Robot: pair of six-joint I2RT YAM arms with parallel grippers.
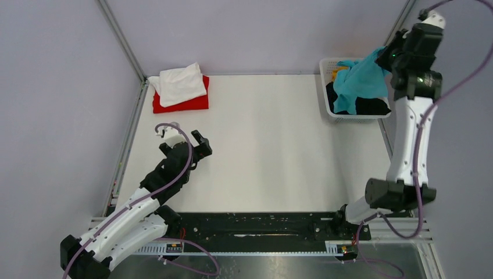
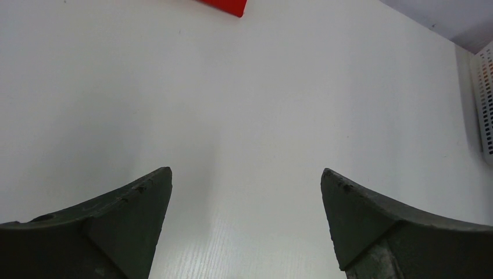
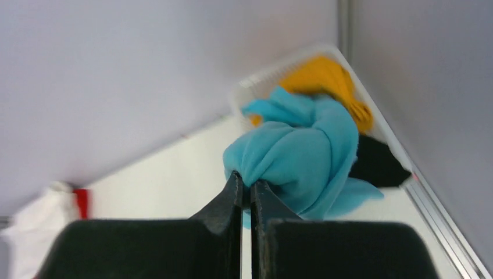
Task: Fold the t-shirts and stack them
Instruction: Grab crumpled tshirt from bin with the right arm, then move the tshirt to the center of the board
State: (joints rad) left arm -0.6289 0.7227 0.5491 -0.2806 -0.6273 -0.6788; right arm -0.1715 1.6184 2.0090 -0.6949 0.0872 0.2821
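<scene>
Turquoise t-shirt (image 1: 363, 81): bunched, upper right of the top view, partly lifted over the white mesh basket (image 1: 325, 64), its lower part draped into the basket. In the right wrist view a fold of it is pinched between the two fingers of the right end effector (image 3: 245, 180), which are closed almost together on the cloth. The rest of the tee hangs in a knot beyond the fingertips.

Mustard yellow t-shirt (image 1: 339, 72): in the basket, far side, mostly covered by the turquoise one. A crumpled edge shows at the upper centre of the right wrist view.

Black t-shirt (image 1: 372, 106): in the basket, near side, under and beside the turquoise tee.

White t-shirt (image 1: 179, 83): folded, lying on top of the folded red t-shirt (image 1: 192, 103), upper left of the top view, at the far corner of the table (image 1: 273, 145). Red shows along the near and right edges of the stack.

Left end effector (image 1: 200, 145): left of centre in the top view, over bare table, well apart from the stack. Fingers spread wide with nothing between them. Its wrist view shows only table, a red corner at the top edge and the basket at the right edge.
</scene>
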